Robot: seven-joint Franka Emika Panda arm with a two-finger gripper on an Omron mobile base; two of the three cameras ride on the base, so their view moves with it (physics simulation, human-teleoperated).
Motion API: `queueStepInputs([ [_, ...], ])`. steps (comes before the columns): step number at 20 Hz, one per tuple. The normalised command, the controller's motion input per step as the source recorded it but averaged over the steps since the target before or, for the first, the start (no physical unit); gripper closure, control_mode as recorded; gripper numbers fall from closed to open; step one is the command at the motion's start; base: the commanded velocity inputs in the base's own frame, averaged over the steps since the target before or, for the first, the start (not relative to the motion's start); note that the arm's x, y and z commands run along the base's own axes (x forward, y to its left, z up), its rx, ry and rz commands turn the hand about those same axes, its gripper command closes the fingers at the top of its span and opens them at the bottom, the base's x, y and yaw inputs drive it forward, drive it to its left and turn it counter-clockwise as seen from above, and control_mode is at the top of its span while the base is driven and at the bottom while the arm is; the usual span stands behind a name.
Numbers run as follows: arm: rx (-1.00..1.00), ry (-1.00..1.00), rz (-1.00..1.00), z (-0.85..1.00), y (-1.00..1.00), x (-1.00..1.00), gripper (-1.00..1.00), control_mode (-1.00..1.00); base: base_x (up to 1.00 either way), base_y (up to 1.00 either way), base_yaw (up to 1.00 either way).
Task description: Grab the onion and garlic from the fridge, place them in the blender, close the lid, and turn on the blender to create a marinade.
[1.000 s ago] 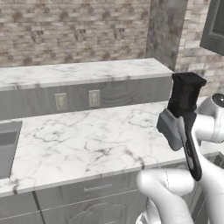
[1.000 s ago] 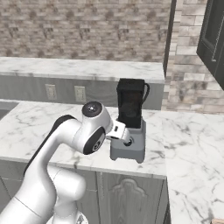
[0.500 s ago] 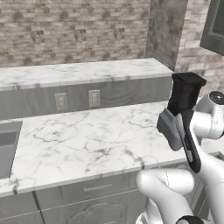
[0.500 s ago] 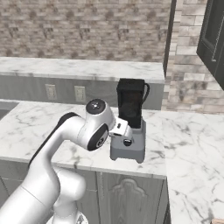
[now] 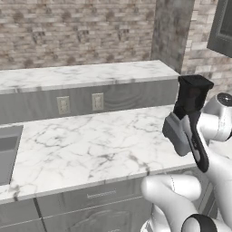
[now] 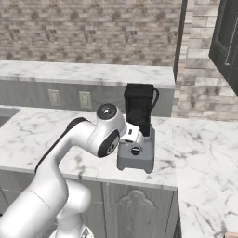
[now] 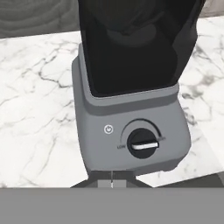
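The blender stands on the marble counter, a grey wedge base (image 7: 131, 131) under a tall square black jar (image 6: 138, 109). A flat black lid (image 5: 195, 80) caps the jar. On the base front are a black dial (image 7: 143, 143) and a small power symbol (image 7: 108, 129). My gripper (image 7: 111, 180) is shut with nothing in it. It sits in front of the base's upper left, above and left of the dial and very close to it. My white wrist (image 6: 131, 133) is against the base's left front. The onion, the garlic and the fridge are out of view.
A raised marble ledge (image 5: 86, 72) with two wall outlets (image 5: 63, 105) runs behind the counter. A sink (image 5: 7, 154) is at the far left. A dark upper cabinet (image 6: 228, 42) hangs at the right beside a brick pillar (image 5: 172, 31).
The arm has eased slightly to the right, toward the blender base. The blender has not moved.
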Motion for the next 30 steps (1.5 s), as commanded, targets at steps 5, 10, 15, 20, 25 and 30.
queueStepInputs([
  [5,0.00,0.00,0.00,-0.12,0.00,0.31,1.00,-1.00,0.00,0.00,0.00],
  [10,0.00,0.00,0.00,-0.20,0.00,0.25,1.00,-1.00,0.00,0.00,0.00],
  [15,0.00,0.00,0.00,-0.22,0.00,0.16,1.00,-1.00,0.00,0.00,0.00],
  [20,0.00,0.00,0.00,-0.20,-0.01,0.02,1.00,-1.00,0.00,0.00,0.00],
  [25,0.00,0.00,0.00,-0.13,-0.01,0.03,1.00,-1.00,0.00,0.00,0.00],
  [30,0.00,0.00,0.00,-0.02,0.00,0.09,1.00,-1.00,0.00,0.00,0.00],
])
